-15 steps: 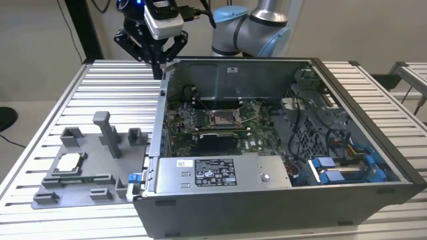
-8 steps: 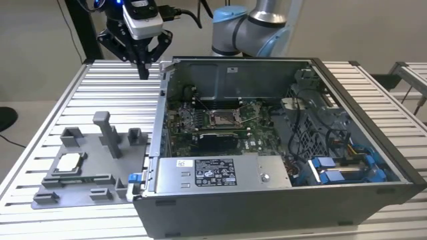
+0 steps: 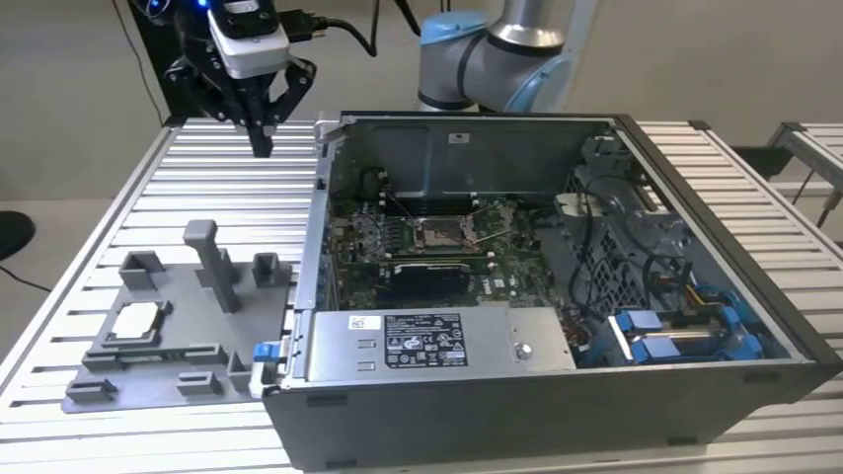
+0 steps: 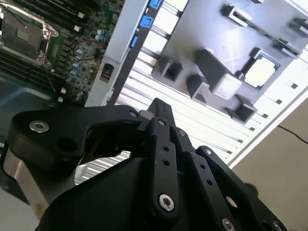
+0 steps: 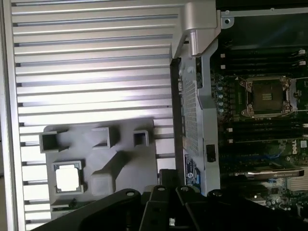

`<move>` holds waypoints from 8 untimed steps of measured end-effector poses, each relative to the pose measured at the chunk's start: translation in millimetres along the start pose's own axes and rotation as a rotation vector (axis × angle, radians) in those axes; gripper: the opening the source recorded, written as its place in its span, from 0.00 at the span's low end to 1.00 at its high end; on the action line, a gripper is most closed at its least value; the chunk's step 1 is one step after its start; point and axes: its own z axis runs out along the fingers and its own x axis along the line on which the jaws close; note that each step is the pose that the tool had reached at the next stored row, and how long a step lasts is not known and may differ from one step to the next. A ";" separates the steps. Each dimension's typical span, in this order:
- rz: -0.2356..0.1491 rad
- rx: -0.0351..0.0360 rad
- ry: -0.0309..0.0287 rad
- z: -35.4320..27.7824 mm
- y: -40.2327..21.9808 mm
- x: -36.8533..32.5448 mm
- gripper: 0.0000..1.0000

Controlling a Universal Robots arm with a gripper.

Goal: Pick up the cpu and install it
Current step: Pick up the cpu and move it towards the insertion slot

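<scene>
The cpu [image 3: 136,321] is a small pale square chip lying flat in a pocket of the grey fixture tray [image 3: 172,380], at the exterior view's left; it also shows in both wrist views [image 4: 260,72] [image 5: 67,177]. My gripper [image 3: 261,138] hangs high over the slatted table beyond the tray, well apart from the cpu, its black fingers drawn together to a point with nothing between them. The fingertips [image 4: 159,107] lie close together in the second wrist view. Inside the open case, the metal-framed socket [image 3: 441,234] of the green motherboard stands bare [image 5: 267,96].
The open computer case [image 3: 554,425] takes up the middle and right of the slatted table [image 3: 211,188]. Its left wall [image 5: 190,110] stands between tray and motherboard. A tall grey post [image 3: 211,262] rises from the tray. The arm's base [image 3: 495,49] stands behind the case.
</scene>
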 end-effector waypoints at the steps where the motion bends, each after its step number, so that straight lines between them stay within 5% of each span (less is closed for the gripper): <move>1: 0.000 0.0000 0.0000 -0.1 -0.2 2.6 0.00; 8: 0.000 -0.0001 0.0000 -0.4 -1.2 17.9 0.00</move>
